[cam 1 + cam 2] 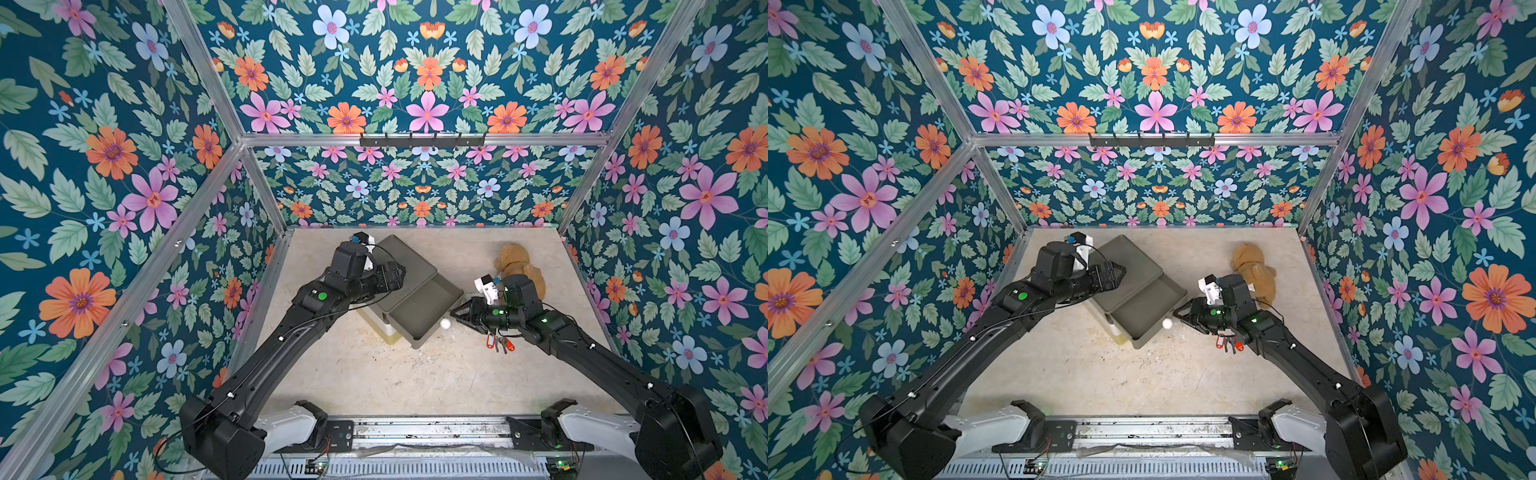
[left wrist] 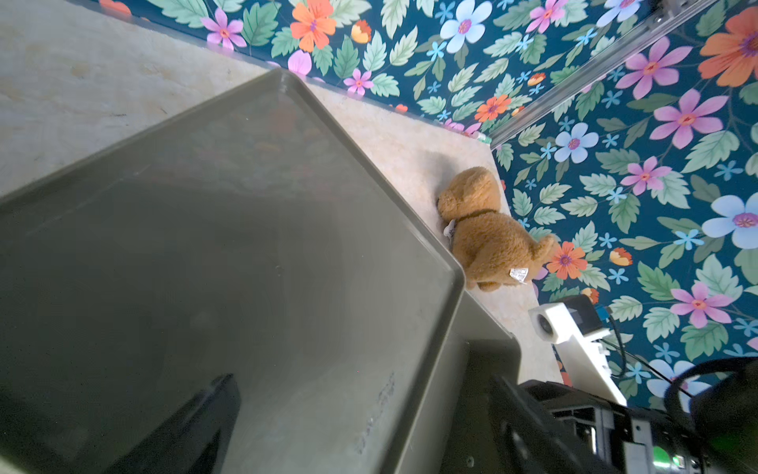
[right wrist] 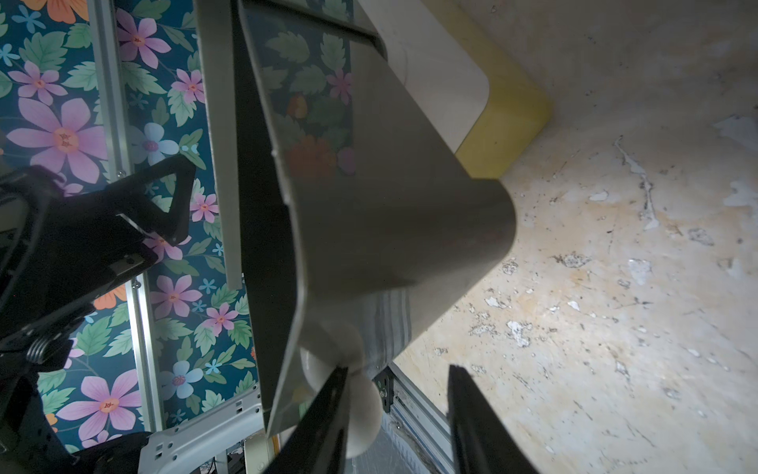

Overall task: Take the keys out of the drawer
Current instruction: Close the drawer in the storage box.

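The grey-green drawer [image 1: 419,309] [image 1: 1142,309] stands pulled out of its cabinet [image 1: 405,255], and what I see of its floor is bare. Keys [image 1: 500,344] [image 1: 1229,344] with red tags lie on the table right of the drawer, partly under my right arm. My right gripper [image 1: 456,311] [image 3: 398,418] is open at the drawer's front corner, one finger crossing in front of the white knob [image 1: 445,324] [image 3: 365,410]. My left gripper [image 1: 401,272] [image 2: 361,431] is open over the cabinet top, nothing between its fingers.
A brown plush toy [image 1: 517,266] [image 2: 488,234] lies at the back right, close behind my right wrist. The cabinet sits on a white and yellow base [image 1: 388,332] [image 3: 504,119]. A black hook rail [image 1: 422,141] hangs on the back wall. Flowered walls close in three sides.
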`<state>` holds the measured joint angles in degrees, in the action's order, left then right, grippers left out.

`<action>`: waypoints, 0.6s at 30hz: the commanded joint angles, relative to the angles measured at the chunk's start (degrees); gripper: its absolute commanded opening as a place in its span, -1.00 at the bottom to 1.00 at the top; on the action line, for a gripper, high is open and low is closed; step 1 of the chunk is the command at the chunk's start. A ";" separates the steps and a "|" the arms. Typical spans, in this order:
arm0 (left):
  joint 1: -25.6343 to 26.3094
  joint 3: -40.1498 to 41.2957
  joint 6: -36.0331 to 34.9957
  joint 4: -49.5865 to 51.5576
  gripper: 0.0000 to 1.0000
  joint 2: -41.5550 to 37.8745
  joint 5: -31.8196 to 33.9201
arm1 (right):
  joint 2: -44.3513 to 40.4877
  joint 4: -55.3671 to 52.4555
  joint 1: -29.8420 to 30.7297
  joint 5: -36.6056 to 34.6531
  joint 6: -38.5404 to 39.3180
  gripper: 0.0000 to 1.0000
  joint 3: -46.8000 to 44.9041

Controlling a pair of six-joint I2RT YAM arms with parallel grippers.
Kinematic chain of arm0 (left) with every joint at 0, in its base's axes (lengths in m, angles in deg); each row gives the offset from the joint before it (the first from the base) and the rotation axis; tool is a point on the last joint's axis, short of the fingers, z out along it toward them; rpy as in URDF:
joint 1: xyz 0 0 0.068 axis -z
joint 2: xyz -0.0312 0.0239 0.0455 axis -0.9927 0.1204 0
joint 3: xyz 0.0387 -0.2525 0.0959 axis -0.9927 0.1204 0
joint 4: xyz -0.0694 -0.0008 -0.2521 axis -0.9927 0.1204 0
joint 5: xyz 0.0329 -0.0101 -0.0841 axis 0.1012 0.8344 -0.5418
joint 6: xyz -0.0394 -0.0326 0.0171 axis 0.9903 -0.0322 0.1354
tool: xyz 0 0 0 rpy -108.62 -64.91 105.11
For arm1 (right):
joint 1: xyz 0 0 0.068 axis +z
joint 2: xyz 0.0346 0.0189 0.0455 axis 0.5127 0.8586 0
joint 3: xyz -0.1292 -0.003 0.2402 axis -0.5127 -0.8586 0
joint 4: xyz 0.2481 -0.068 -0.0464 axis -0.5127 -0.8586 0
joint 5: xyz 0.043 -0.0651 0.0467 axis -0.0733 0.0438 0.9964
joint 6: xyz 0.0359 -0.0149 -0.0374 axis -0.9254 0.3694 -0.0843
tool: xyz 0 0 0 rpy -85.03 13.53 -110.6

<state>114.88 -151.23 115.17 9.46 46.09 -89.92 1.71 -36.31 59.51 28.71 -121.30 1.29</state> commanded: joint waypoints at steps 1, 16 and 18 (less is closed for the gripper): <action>-0.09 1.69 0.83 -1.48 0.99 -3.05 3.04 | 1.03 2.72 0.58 -0.40 -0.58 -0.13 1.01; -0.14 8.64 3.69 2.13 0.99 -13.06 6.04 | 10.21 5.18 3.54 -0.15 0.42 -0.10 7.38; -0.14 9.36 4.01 2.13 0.99 -13.68 5.86 | 11.52 5.44 3.68 -0.10 0.49 -0.09 8.15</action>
<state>114.81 -142.35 118.23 10.99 33.09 -84.68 12.16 -32.79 62.98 28.45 -121.76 8.48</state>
